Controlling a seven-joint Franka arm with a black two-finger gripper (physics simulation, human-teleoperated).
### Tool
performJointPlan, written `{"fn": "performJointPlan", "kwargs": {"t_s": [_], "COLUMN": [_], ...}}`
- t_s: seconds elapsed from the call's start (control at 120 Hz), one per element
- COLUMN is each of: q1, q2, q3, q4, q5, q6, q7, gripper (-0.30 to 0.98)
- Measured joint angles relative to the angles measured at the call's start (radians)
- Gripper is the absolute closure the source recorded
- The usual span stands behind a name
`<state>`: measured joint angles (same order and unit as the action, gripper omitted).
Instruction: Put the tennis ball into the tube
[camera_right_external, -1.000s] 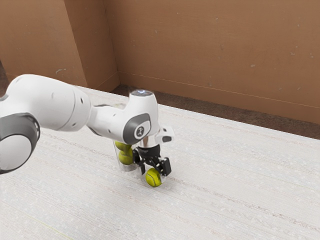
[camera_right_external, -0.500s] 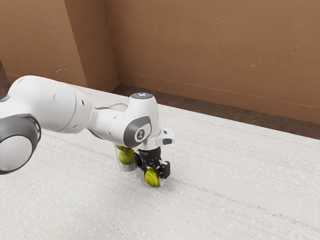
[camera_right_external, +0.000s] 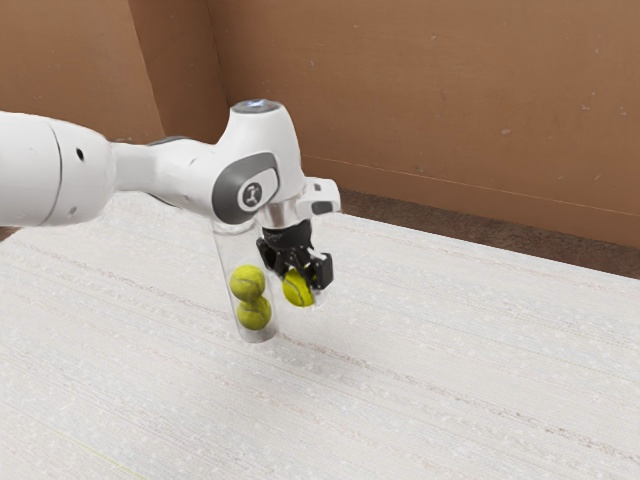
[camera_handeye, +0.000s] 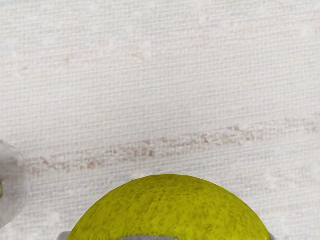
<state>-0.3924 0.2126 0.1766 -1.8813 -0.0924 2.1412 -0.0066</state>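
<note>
Yellow-green ball (camera_right_external: 297, 289) clamped in the pincer (camera_right_external: 304, 280), clear of the desk (camera_right_external: 420, 370) — transfer step; next, likely higher, then centred over the tube (camera_right_external: 232, 256).

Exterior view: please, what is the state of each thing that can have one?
Clear cylindrical tube: upright, partly filled.
Lower yellow-green tennis ball: at the tube's bottom.
Upper yellow-green tennis ball: resting on the lower one.
Third yellow-green tennis ball: held, lifted, outside the tube.
Black two-finger gripper: shut on the third ball.

Ball (camera_handeye: 170, 207) partly outside wrist view
</note>
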Motion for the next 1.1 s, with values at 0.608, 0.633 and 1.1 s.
{"fn": "performJointPlan", "kwargs": {"t_s": [0.608,0.633,1.1], "q1": [0.329,0.333,0.331], "q2": [0.014,0.019,-0.079], "q3": [-0.125,-0.123,-0.12], "q4": [0.307,0.31,0.257], "q5": [0.105,0.102,0.08], "q6": [-0.327,-0.329,-0.348], "q7": [0.0,0.004,0.06], "gripper": [0.33,0.33,0.07]}}
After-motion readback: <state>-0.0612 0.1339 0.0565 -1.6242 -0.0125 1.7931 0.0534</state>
